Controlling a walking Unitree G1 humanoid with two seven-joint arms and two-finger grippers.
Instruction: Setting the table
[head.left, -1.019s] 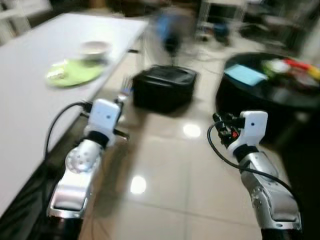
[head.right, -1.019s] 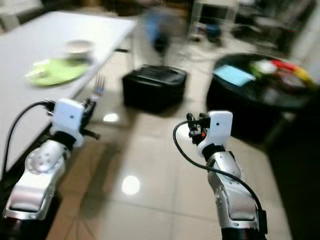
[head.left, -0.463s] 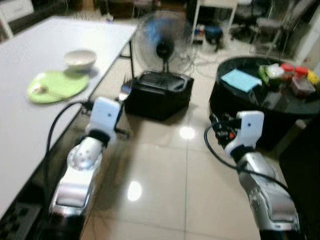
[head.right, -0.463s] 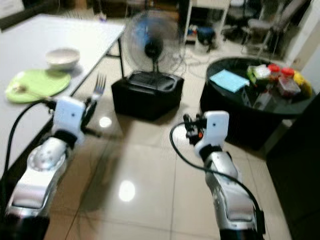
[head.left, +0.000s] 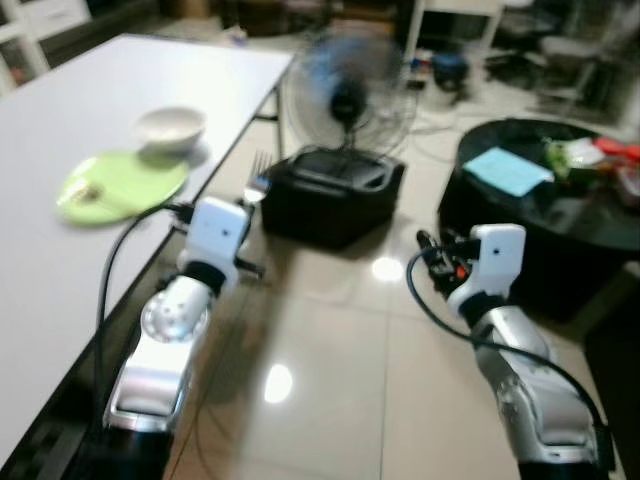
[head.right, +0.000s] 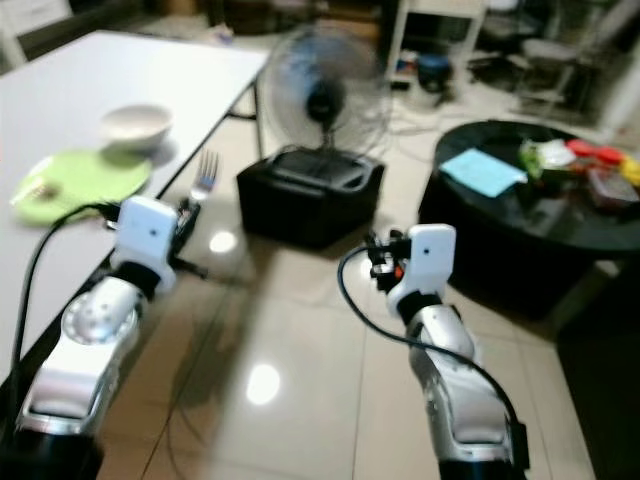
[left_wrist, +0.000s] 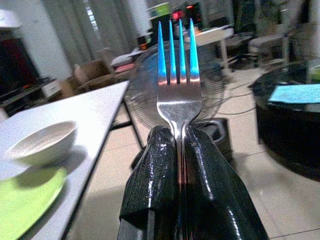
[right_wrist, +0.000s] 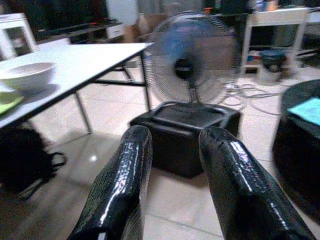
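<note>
Compared with half a second earlier, the whole head view has slid a little: the white table takes up slightly more of the left side, the green plate and white bowl sit a touch lower and further right in the picture, and the round black table on the right reaches further toward the edge. This is the camera moving; the things themselves keep their places relative to one another. Both arms hold much the same pose as before, raised in front of the body over the glossy tiled floor.

The left gripper is clamped on a metal fork. The fork stands upright between the two black fingers, its handle hidden between them, its four tines pointing up and its polished surface catching blue reflections. In the head view the fork pokes up just past the left wrist, beside the long edge of the white table, near the plate and bowl but not over them.

The right gripper has its fingers apart with nothing between them. It hovers over open floor, facing a standing fan behind a black case on the floor.

The green plate lies flat on the white table with the bowl just beyond it. A pale blue sheet lies on the black round table.
</note>
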